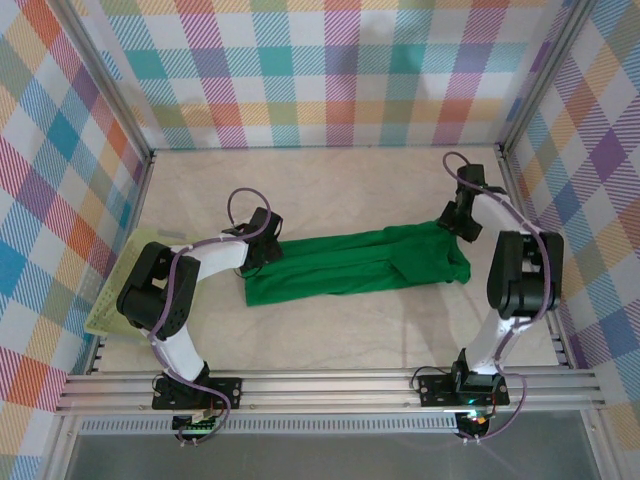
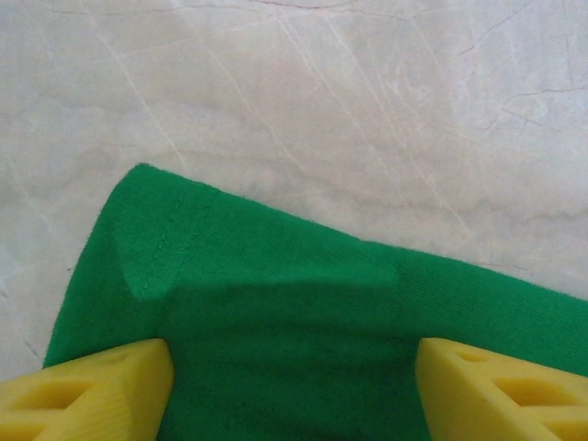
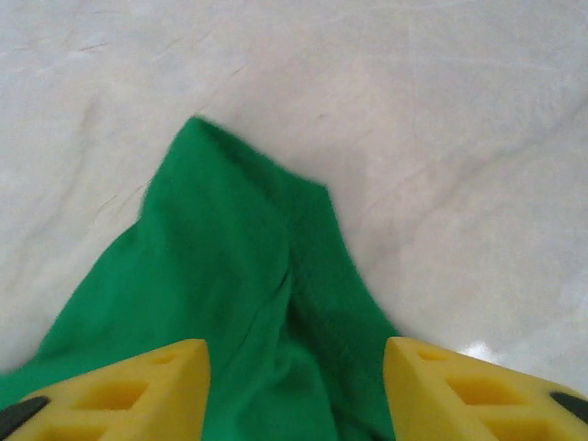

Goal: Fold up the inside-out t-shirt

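Note:
The inside-out t-shirt (image 1: 350, 262) lies as a long bright green strip across the middle of the table. My left gripper (image 1: 263, 256) hovers at the strip's left end. In the left wrist view its yellow fingers (image 2: 110, 381) stand wide apart over a stitched corner of the t-shirt (image 2: 276, 294), so the left gripper (image 2: 294, 372) is open. My right gripper (image 1: 457, 226) is at the strip's right end. In the right wrist view, the right gripper (image 3: 296, 372) is open too, with a bunched, pointed fold of the t-shirt (image 3: 230, 266) lying loose between its fingers (image 3: 441, 381).
A pale yellow-green mesh basket (image 1: 118, 295) sits at the table's left edge beside the left arm. Bare pale tabletop (image 1: 330, 190) stretches behind the shirt up to the checkered back wall. Metal rails (image 1: 330, 385) run along the near edge.

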Action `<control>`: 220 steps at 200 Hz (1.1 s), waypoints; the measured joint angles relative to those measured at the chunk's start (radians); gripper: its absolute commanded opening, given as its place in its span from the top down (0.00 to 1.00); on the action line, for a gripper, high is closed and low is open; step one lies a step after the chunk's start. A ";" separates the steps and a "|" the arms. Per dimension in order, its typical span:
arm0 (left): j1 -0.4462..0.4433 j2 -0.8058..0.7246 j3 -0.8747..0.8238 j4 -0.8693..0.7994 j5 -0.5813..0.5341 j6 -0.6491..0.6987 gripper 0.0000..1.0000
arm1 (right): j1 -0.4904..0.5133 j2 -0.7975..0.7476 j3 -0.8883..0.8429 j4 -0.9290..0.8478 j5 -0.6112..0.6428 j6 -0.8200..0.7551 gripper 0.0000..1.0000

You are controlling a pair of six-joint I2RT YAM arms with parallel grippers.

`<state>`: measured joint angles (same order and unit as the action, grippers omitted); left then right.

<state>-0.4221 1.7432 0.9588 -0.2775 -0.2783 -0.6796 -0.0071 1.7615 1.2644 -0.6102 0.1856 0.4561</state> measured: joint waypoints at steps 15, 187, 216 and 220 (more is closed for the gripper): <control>0.000 -0.003 0.000 -0.010 0.000 0.000 0.28 | 0.040 -0.051 -0.008 0.011 -0.035 -0.001 0.44; 0.037 0.102 0.171 -0.057 0.012 0.035 0.00 | -0.037 -0.062 -0.226 0.087 -0.090 0.131 0.08; -0.005 0.058 0.193 -0.157 -0.053 0.063 0.00 | -0.040 -0.128 -0.226 0.051 -0.046 0.108 0.03; -0.014 0.048 0.193 -0.167 -0.055 0.066 0.00 | -0.040 -0.131 -0.226 0.048 -0.043 0.107 0.03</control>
<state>-0.4358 1.7912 1.1519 -0.4446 -0.3336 -0.6140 -0.0467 1.6302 1.0386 -0.5617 0.1429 0.5629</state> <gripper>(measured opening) 0.997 0.969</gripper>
